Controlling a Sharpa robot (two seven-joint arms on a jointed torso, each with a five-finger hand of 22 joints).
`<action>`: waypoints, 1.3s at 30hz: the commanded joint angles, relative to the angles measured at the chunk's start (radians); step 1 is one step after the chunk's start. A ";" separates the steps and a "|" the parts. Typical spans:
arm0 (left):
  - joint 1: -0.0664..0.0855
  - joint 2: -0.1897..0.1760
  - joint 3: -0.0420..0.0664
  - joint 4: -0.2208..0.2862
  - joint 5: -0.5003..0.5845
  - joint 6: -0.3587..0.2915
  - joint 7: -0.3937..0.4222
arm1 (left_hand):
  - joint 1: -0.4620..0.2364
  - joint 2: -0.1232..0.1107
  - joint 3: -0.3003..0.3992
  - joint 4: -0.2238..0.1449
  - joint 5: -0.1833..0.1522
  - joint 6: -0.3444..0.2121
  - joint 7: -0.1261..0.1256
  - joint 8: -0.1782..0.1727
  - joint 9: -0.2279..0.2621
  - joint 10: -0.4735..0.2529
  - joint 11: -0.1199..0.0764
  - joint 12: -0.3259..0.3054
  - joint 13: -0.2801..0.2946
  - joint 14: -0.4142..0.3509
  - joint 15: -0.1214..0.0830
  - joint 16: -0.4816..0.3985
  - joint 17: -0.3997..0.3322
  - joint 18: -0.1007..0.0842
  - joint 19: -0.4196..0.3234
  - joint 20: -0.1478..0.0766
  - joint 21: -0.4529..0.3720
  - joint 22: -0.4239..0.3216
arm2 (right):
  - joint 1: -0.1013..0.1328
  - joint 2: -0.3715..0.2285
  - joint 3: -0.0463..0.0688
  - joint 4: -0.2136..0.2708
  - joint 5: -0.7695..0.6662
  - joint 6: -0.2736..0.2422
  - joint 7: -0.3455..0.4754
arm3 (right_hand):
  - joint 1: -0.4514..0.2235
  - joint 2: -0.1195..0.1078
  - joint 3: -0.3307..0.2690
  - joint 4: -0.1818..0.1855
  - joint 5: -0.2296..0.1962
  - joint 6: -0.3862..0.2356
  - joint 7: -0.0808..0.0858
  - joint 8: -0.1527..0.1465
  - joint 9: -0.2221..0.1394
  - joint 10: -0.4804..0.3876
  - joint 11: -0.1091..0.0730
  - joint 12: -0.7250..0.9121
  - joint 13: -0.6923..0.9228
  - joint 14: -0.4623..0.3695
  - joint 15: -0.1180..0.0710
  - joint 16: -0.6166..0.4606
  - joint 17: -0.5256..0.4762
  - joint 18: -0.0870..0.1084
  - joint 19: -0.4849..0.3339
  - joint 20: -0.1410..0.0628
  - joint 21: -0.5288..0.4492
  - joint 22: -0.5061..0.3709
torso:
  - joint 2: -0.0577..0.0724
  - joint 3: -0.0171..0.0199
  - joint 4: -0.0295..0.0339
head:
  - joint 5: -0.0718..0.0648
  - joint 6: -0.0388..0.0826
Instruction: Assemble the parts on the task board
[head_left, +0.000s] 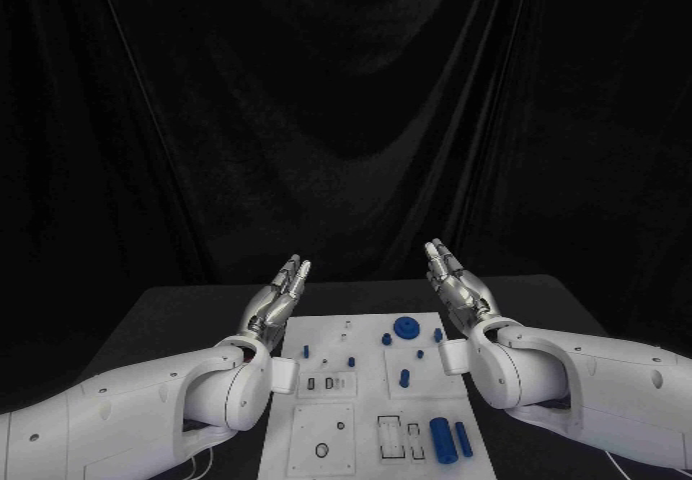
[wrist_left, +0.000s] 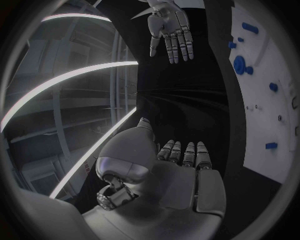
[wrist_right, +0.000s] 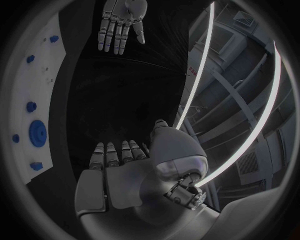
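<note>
The white task board (head_left: 325, 400) lies in the middle of the black table, between my two arms. Small blue parts stand in it: a round blue disc (head_left: 407, 325) near its far edge, small pegs (head_left: 405, 378) around the middle, and two blue cylinders (head_left: 444, 440) lying at its near right. My left hand (head_left: 278, 295) is raised above the board's far left edge, fingers straight and together, holding nothing. My right hand (head_left: 454, 282) is raised the same way over the far right edge, empty. Each wrist view shows its own flat palm (wrist_left: 181, 170) (wrist_right: 119, 170) and the other hand (wrist_left: 170, 30) (wrist_right: 122, 22) opposite.
The board's edge with blue pegs (wrist_left: 240, 65) curves past in the left wrist view, and the blue disc (wrist_right: 37, 132) shows in the right wrist view. Black table (head_left: 159, 320) extends on both sides of the board. A dark curtain hangs behind.
</note>
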 joint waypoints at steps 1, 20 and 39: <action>0.021 0.003 -0.022 -0.004 0.064 0.240 0.095 | 0.033 0.006 -0.005 0.009 0.005 0.003 -0.010 0.003 0.002 -0.001 -0.010 -0.003 -0.002 0.001 -0.129 -0.004 -0.001 0.024 0.001 -0.075 -0.006 -0.002 | 0.004 0.000 -0.001 -0.001 0.051 0.075 0.035 | 0.014 0.002 -0.007 0.001 0.005 0.000 0.006 -0.004 -0.002 -0.002 -0.001 -0.005 -0.001 0.000 -0.188 -0.004 -0.002 0.020 0.000 -0.079 -0.004 -0.002 | 0.000 0.0002 0.0003 | 0.000 0.000; 0.048 0.015 -0.069 -0.055 0.091 0.455 0.164 | 0.070 0.002 0.000 0.009 0.036 0.034 -0.028 0.009 0.007 -0.001 -0.032 -0.003 -0.002 0.001 -0.063 -0.004 -0.001 0.022 0.001 -0.013 -0.006 -0.002 | -0.001 -0.009 -0.001 -0.029 0.045 0.144 0.046 | 0.044 -0.001 0.001 0.001 0.017 0.016 0.105 0.006 0.005 -0.002 0.099 -0.004 -0.001 0.000 -0.087 -0.004 -0.002 0.020 0.000 0.053 -0.004 -0.002 | 0.001 -0.0003 -0.0004 | 0.010 -0.048; 0.040 0.000 -0.070 -0.100 -0.145 0.444 0.266 | 0.337 -0.025 0.049 0.009 0.367 0.153 -0.001 0.023 0.020 0.009 -0.005 0.000 0.002 0.001 -0.013 -0.004 -0.001 0.073 0.001 0.089 -0.006 -0.002 | 0.027 -0.006 -0.001 -0.165 -0.654 0.359 -0.040 | 0.554 -0.088 0.134 -0.195 0.168 0.431 0.293 0.178 0.051 0.442 0.379 0.280 0.056 0.819 0.221 0.226 0.126 0.016 0.754 0.321 0.323 0.133 | 0.000 -0.0014 -0.0013 | 0.035 -0.114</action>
